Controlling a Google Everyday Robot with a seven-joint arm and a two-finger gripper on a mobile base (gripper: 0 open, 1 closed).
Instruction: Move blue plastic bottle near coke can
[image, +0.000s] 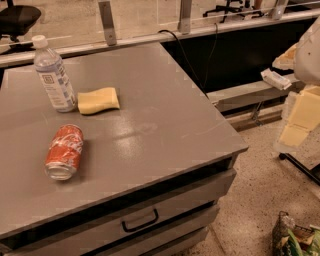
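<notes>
Where the grey cabinet top (165, 125) fills the camera view, the blue plastic bottle (52, 75) stands upright at back left, w/ a yellow sponge (98, 100) just beside it. The coke can (64, 151) lies on its side nearer the front, apart from both. The gripper (300, 112) is at far right, off the top; it's open.

Upright blue plastic bottle (52, 75) just beside yellow sponge (98, 100).
Nearer me the coke can (64, 151) lies sideways; the gripper (299, 117) hangs far right.
</notes>
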